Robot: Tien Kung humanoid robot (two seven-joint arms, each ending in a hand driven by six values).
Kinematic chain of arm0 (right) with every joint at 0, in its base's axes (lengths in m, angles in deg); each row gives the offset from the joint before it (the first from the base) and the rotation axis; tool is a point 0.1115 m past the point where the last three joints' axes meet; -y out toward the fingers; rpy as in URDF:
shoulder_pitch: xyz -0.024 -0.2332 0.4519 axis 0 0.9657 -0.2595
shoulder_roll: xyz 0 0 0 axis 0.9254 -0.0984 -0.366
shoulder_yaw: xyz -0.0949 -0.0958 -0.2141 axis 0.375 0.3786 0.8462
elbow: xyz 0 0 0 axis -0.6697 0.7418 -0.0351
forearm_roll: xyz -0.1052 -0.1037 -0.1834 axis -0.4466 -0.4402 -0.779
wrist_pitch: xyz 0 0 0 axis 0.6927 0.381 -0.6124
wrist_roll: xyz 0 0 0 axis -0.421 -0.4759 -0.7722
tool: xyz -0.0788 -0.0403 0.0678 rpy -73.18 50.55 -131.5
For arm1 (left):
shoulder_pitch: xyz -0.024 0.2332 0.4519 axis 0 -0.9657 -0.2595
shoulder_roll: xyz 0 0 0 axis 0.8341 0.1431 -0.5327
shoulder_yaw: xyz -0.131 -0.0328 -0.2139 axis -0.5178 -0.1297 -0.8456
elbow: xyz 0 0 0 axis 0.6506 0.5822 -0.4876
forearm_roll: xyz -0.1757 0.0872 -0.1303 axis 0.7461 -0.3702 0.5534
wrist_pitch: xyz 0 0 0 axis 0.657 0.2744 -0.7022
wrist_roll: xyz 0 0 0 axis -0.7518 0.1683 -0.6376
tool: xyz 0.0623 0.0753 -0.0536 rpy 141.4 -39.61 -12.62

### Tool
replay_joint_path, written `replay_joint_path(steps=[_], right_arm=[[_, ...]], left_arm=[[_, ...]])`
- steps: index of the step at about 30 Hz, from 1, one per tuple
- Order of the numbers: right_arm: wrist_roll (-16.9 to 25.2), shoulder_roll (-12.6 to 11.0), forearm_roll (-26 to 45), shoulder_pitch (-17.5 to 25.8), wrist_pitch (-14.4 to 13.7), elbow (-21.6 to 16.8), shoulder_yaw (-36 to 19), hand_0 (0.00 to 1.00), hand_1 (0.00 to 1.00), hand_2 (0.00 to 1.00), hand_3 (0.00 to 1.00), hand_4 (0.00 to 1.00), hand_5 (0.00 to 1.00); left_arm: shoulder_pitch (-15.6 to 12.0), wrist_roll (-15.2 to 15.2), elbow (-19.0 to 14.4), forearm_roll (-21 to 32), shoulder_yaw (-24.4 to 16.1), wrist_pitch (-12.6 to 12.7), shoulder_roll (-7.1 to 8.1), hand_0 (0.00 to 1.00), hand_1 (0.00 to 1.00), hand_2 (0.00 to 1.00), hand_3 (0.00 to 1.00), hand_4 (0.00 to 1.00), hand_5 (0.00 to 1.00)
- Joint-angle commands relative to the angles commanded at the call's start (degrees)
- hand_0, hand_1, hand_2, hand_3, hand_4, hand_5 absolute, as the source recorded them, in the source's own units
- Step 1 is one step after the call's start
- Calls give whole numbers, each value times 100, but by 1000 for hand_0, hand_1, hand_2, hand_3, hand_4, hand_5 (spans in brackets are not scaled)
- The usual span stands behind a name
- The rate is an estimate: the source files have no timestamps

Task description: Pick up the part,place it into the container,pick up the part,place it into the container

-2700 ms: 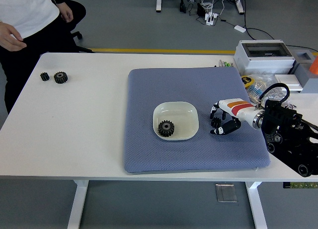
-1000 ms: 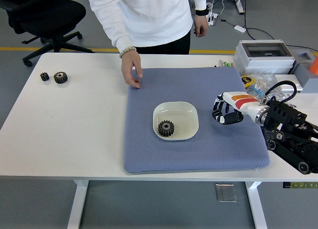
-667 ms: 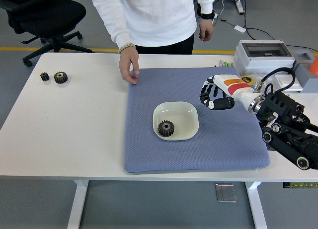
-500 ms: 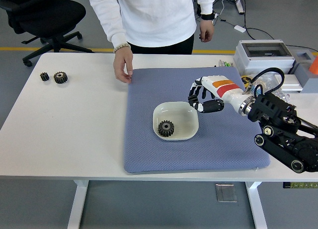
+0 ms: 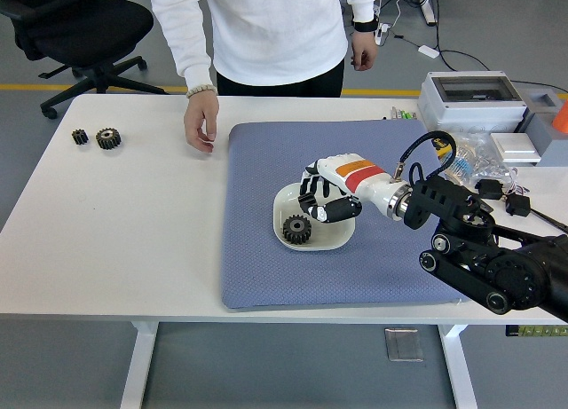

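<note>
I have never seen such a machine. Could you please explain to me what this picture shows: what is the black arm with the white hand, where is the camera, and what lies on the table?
The camera sits high on a humanoid robot and looks down over a white table. The robot's right hand, with five fingers, reaches from the right over a white bowl standing on a blue mat. Its fingers are curled; whether they hold a small part I cannot tell. One black gear lies in the bowl. Two more gears lie at the table's far left. A person in white stands at the far side, one hand hanging over the table. The robot's left arm is out of view.
</note>
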State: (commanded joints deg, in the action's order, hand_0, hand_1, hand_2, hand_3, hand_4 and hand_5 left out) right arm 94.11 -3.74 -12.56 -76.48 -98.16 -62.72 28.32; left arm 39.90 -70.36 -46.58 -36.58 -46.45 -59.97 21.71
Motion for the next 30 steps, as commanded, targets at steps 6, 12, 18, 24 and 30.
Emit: replay_joint_path(steps=[6,12,18,24,30], right_arm=[[-89,26,-32,-16,174,65,18,209,400,561,649,741,214],[-140,22,-48,-12,309,147,25,200,408,621,730,793,240],[-148,4,-57,-3,319,154,-15,209,414,681,864,860,266],[-133,-81,-89,28,243,74,-262,204,412,695,862,877,282],[-115,-320,-196,115,53,-98,-803,201,410,684,854,866,281]], left_arm=[[1,-10,0,-27,-8,0,2,620,583,654,556,649,567],[9,-6,0,-17,-6,2,-2,619,582,653,557,649,568],[9,-3,0,-16,-7,3,-6,620,582,653,557,650,570],[5,-9,0,-33,-9,-1,-7,618,582,655,557,649,568],[-14,-7,0,-39,-25,0,-8,618,584,655,557,649,567]])
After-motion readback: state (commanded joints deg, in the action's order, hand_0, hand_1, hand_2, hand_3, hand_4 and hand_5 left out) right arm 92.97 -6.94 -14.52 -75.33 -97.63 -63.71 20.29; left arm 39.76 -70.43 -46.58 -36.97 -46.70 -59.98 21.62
